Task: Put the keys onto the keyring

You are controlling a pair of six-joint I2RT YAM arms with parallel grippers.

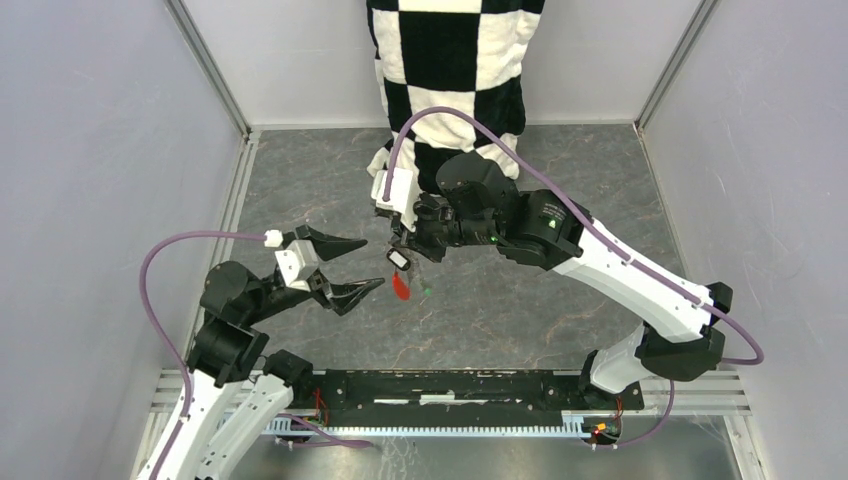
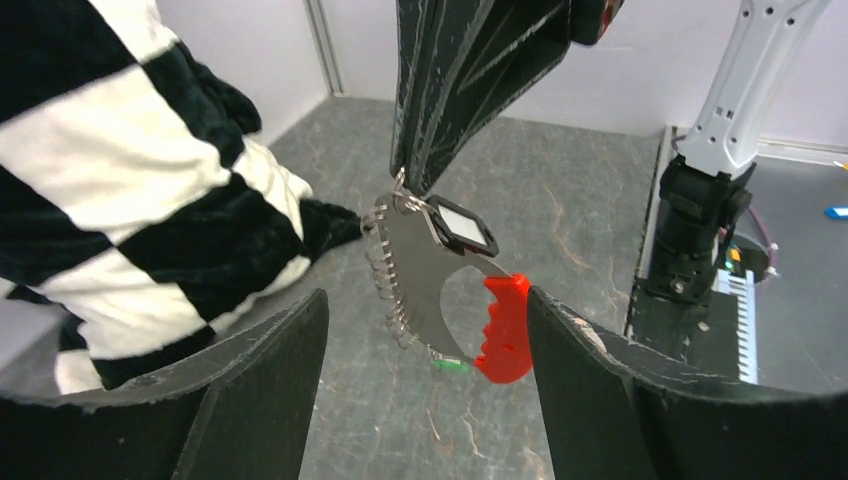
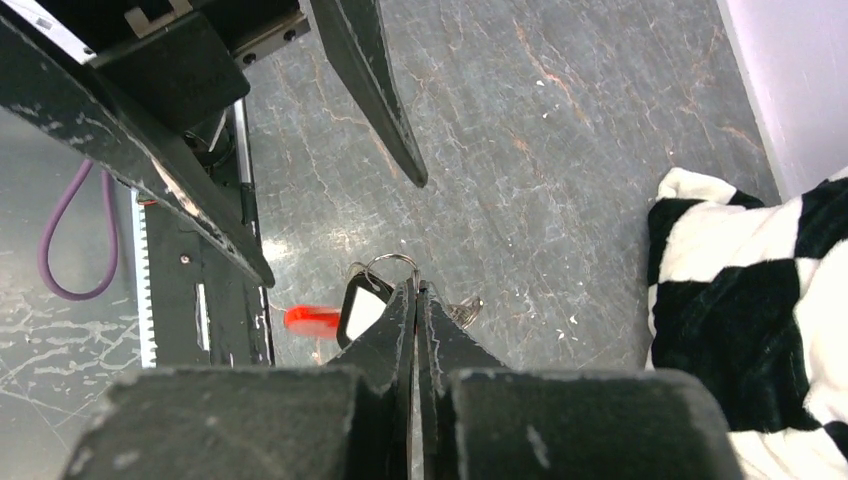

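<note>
- Currently the right tool (image 3: 415, 300) is pressed together, pinching the keyring (image 3: 390, 264) by its thin wire loop, up in the air over the middle of the counter (image 1: 520, 300).
- The black-tagged key (image 2: 462, 228) and the red tag (image 2: 505, 325) dangle from it. The green key (image 2: 450, 365) is only a speck low down (hanging or lying on the counter, cannot tell).
- The left tool (image 1: 372, 263) is spread wide and empty, just beside the bunch.
- Risk: the pinch is on bare wire, so a nudge from the left fingers could twist the ring out and drop it.
- Risk: the bunch hangs free, so closing on the red tag instead of a key wastes the grab.
- Risk: the checkered cloth (image 1: 450, 60) sits close behind and could snag.
</note>
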